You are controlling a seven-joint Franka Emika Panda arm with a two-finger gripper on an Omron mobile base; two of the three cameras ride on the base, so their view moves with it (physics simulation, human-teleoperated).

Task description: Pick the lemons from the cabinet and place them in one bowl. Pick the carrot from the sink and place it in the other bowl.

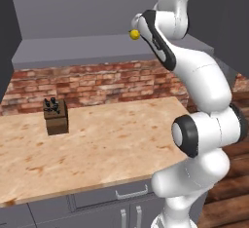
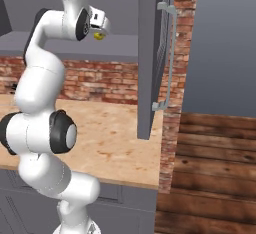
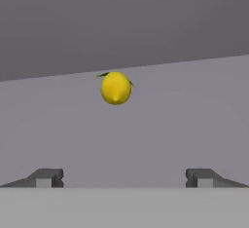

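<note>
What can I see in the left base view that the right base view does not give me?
Left base view alone: a small brown block holding dark items, standing on the wooden counter, and drawer fronts below its edge. Right base view alone: the open cabinet door with its long silver handle. Both: the white arm reaching up to the grey cabinet shelf, a lemon by the hand, and the brick wall.

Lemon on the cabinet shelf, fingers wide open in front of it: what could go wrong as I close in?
1. The lemon is round and sits loose on the flat cabinet shelf; a fingertip nudging it could roll it deeper.
2. It lies ahead of the open gripper, not between the fingers; closing now would probably miss.
3. The open cabinet door hangs near the arm's path.
</note>
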